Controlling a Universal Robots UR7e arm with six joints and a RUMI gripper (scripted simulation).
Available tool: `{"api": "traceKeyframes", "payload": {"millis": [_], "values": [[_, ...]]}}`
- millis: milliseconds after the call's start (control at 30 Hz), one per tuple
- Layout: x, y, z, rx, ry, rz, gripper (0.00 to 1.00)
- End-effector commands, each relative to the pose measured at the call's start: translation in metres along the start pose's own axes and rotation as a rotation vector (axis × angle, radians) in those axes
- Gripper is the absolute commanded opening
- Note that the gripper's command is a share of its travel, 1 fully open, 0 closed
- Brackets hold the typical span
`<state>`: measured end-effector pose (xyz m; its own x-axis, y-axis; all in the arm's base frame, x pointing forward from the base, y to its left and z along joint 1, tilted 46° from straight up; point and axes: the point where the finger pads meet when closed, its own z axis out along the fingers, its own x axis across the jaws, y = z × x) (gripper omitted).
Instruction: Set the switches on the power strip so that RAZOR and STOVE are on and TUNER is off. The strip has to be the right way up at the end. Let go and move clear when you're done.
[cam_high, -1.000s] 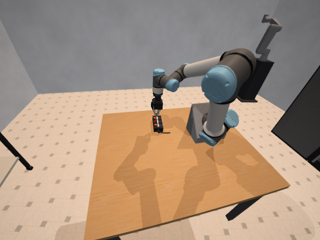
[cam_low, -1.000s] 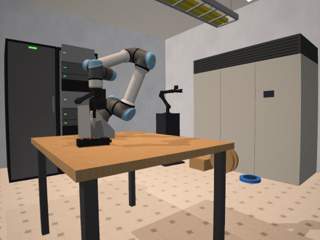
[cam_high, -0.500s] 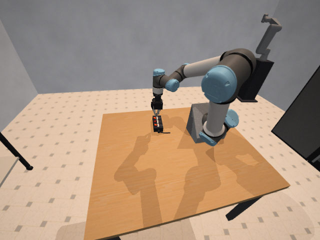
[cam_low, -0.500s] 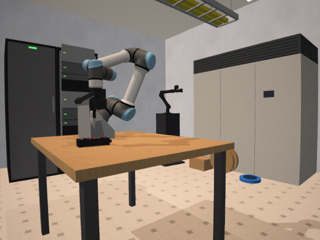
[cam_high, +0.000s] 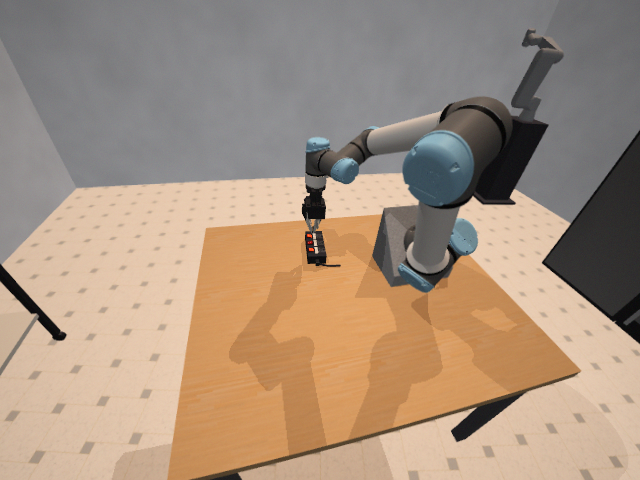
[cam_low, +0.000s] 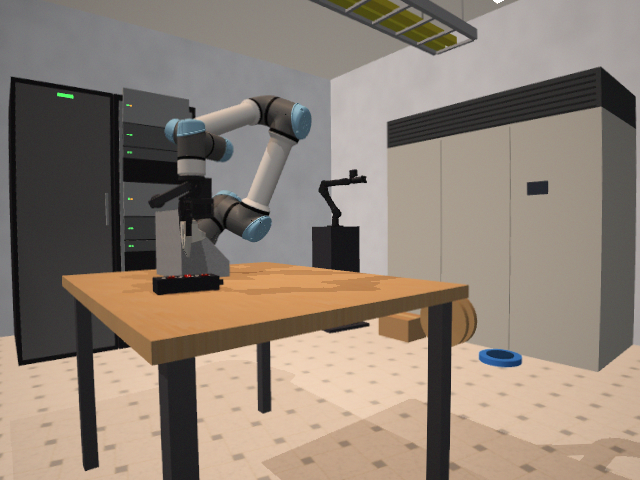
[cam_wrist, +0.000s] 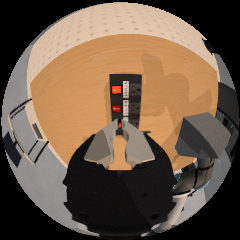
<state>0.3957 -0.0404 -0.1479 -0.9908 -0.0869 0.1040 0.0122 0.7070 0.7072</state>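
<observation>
Wooden table (cam_high: 361, 361): one power strip (cam_high: 315, 248), three red switches apparently; one tool (cam_high: 313, 227) clenched, nothing held.

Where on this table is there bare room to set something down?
The wide stretch of table from the power strip to the near edge, and the strip's left. It is crowded at the back: the shut end effector hangs over the strip, beside the arm's grey pedestal.

The power strip (cam_high: 315, 248) is lying on the table (cam_high: 289, 392), just beside the arm's pedestal (cam_high: 388, 242); the gripper (cam_high: 313, 228) is being held directly above the strip.
</observation>
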Motion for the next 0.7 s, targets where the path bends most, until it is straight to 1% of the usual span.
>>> {"api": "traceKeyframes", "payload": {"millis": [0,333,667], "values": [[0.0,0.0,0.0,0.001,-0.001,0.0,0.0],[0.0,0.0,0.003,0.001,-0.001,0.0,0.0],[0.0,0.0,0.012,0.001,-0.001,0.0,0.0]]}}
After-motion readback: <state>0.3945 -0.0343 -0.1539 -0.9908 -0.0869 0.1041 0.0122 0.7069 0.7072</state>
